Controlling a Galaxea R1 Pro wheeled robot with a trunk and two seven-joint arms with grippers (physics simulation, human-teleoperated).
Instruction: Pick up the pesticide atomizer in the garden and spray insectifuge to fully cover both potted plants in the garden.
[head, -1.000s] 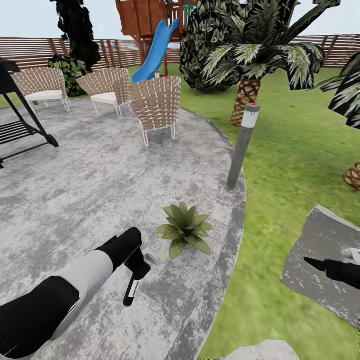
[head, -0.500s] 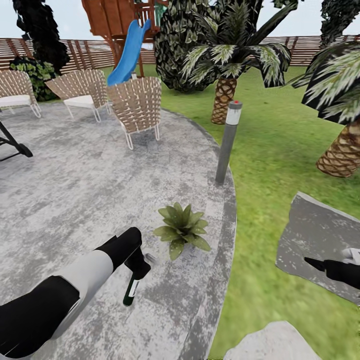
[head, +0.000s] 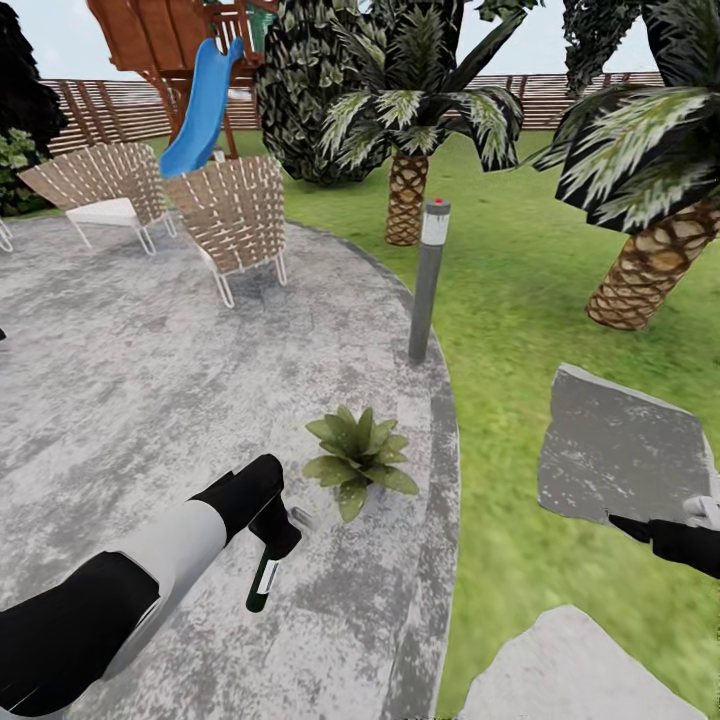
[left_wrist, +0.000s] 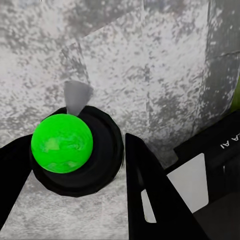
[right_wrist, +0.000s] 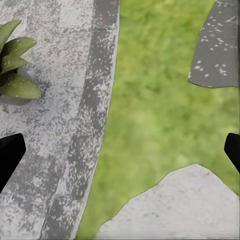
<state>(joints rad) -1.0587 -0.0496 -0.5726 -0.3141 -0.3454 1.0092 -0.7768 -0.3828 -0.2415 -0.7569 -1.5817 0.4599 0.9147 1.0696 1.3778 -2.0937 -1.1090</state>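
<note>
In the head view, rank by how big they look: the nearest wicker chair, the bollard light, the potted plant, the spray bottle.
1. nearest wicker chair
2. bollard light, taller but far slimmer
3. potted plant
4. spray bottle, smallest

Chair and bollard stand farther away, so true sizes differ more than this suggests.

open paving lies all round the potted plant (head: 357, 462), with only the grey light post (head: 428, 283) behind it and wicker chairs (head: 232, 222) well back; lawn (head: 505, 330) beyond has palm trees and stepping stones.
</note>
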